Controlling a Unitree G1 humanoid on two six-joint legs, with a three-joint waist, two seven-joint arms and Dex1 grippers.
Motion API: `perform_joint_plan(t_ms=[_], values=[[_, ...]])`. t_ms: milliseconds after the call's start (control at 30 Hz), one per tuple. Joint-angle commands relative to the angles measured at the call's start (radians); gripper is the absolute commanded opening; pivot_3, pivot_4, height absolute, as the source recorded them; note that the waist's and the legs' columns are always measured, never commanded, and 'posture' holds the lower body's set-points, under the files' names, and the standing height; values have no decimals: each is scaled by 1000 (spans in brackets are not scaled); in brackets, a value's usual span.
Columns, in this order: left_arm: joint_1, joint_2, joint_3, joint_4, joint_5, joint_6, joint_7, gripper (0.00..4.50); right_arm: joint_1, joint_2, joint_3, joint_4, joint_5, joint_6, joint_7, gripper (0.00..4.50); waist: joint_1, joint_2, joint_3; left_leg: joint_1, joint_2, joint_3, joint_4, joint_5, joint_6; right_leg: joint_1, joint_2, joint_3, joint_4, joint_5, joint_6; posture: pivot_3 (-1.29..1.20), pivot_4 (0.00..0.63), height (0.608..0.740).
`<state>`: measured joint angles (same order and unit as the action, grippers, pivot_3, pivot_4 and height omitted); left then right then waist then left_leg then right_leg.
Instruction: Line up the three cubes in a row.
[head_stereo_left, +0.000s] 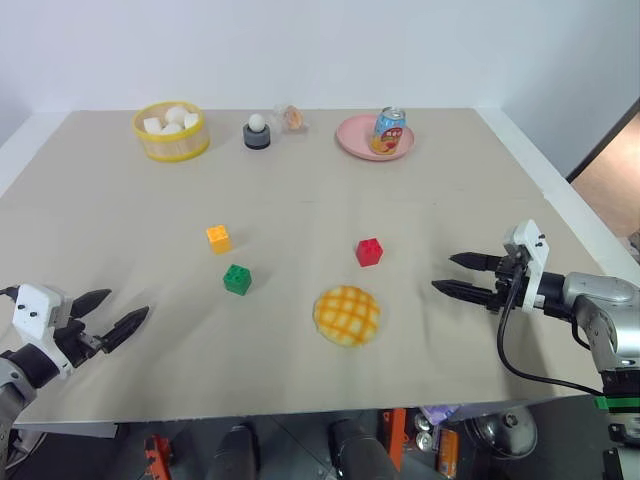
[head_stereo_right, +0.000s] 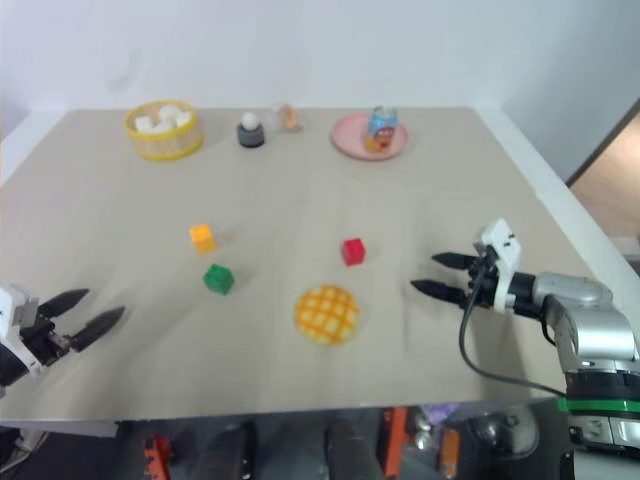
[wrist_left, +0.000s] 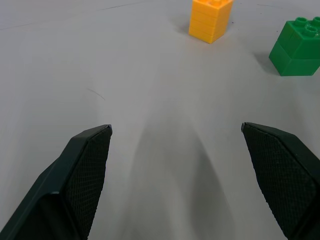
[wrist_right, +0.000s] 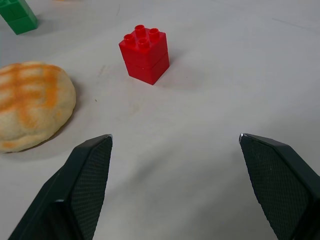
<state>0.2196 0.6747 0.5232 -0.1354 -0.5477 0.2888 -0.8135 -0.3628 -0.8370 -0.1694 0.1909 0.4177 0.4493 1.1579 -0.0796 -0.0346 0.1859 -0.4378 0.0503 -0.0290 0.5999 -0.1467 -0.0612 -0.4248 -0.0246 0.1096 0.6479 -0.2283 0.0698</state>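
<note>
Three studded plastic cubes apart mid-table, unaligned: orange-yellow cube (head_stereo_left: 218, 238), green cube (head_stereo_left: 237, 279) just nearer me, red cube (head_stereo_left: 369, 251) to right, beyond round checkered bun (head_stereo_left: 346, 315). My left gripper (head_stereo_left: 120, 315) and right gripper (head_stereo_left: 446, 274) both gaping, empty, black fingers (wrist_left: 82, 170) cross-hatched.

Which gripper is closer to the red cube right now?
Right. The right gripper sits open just to the red cube's right; the left gripper, also open, is far off past the green cube.
</note>
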Motion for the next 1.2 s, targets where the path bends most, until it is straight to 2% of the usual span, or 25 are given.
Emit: perform_joint_plan(t_ms=[33,167,467,667,1100,1200], values=[[-27,18,-8,-12,-14,-27,-53,4305,13,-23,-29,-97,26,7,3,4201,0,0,0,0,0,0,0,0,0,0,0,0,0,0,0,0,150,740],[-102,66,-51,-113,-144,4,-225,4305,25,-32,9,-269,73,64,23,4201,3,0,0,0,0,-1,0,0,0,-1,0,0,1,0,0,0,150,740],[-237,139,-194,-297,-208,121,-256,4305,-49,-18,97,-368,120,129,68,4201,4,0,0,0,0,0,1,0,0,0,0,0,1,0,0,0,150,740],[-270,167,-292,-344,-184,140,-296,4305,-68,37,239,-344,30,31,90,4201,3,0,0,0,1,0,1,0,0,1,2,0,1,0,1,0,150,740],[-329,157,-340,-339,-153,115,-313,4305,-133,178,401,-169,-148,-201,80,4201,4,0,0,0,1,-1,3,0,1,1,2,0,1,1,2,0,150,740],[-330,151,-352,-335,-139,99,-312,4500,-124,187,415,-146,-169,-236,94,3362,4,0,0,0,1,-1,3,0,1,1,2,0,1,1,2,0,150,740]])
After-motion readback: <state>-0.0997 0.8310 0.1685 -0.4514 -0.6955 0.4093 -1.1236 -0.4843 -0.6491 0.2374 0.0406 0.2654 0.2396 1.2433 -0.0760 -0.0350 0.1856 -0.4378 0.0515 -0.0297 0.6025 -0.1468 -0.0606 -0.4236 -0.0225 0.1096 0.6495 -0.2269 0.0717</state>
